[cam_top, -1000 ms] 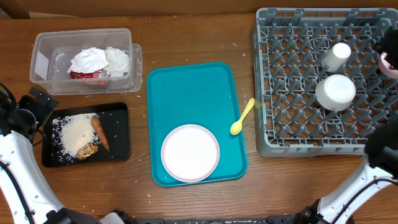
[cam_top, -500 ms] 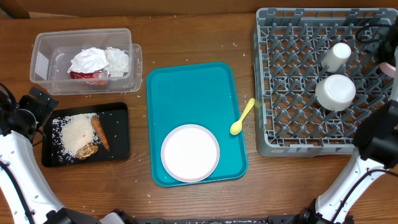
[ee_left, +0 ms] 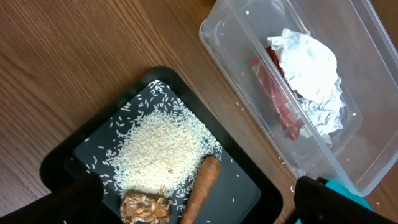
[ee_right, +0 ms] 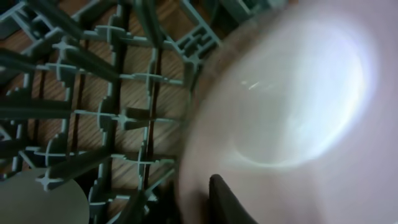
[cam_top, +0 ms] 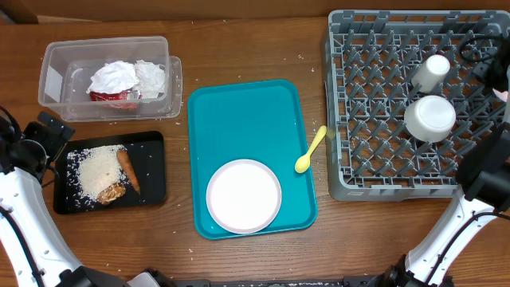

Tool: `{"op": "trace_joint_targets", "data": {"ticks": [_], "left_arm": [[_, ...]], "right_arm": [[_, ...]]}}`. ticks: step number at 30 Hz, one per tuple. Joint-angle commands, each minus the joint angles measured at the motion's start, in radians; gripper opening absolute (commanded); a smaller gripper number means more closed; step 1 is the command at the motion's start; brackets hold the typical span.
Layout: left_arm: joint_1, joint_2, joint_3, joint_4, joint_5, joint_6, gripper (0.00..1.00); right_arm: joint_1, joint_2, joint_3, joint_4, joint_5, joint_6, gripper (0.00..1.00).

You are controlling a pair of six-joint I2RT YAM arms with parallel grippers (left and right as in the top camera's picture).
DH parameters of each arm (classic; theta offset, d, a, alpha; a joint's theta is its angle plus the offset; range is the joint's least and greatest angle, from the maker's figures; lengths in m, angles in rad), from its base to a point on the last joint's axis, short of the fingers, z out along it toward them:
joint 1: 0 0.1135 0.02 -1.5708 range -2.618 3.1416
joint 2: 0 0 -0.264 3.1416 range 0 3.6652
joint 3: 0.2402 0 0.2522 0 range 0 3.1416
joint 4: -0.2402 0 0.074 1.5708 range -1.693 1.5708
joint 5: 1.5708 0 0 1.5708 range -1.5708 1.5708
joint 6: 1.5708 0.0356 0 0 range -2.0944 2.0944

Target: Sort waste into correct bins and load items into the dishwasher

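Change: right arm (cam_top: 486,171) sits farther down the dish rack's (cam_top: 351,185) right edge; less pink plate (ee_right: 298,112) shows.
Right gripper (ee_right: 225,202): at the plate, grip unclear.
Left gripper (ee_left: 199,208): spread wide, empty.

Napkins (cam_top: 127,77) in tub (cam_top: 103,41); rice (cam_top: 100,171) on flat tray (cam_top: 151,187); plate (cam_top: 244,195) on middle tray (cam_top: 243,119); bowl (cam_top: 429,118), cup (cam_top: 434,70) in rack (cam_top: 374,96)
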Motion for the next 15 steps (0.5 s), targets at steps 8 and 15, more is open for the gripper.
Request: {"op": "trace_joint_targets", "data": {"ticks": [8,15], "left_arm": [[0.002,0.003,0.005,0.002,-0.006,-0.01,1.0],[0.002,0.003,0.005,0.002,-0.006,-0.01,1.0]], "right_arm": [[-0.007,-0.084,0.097,-0.085,-0.195,0.059,0.04],[-0.061,-0.213,0.13,-0.15,-0.602,0.085,0.04]]}}
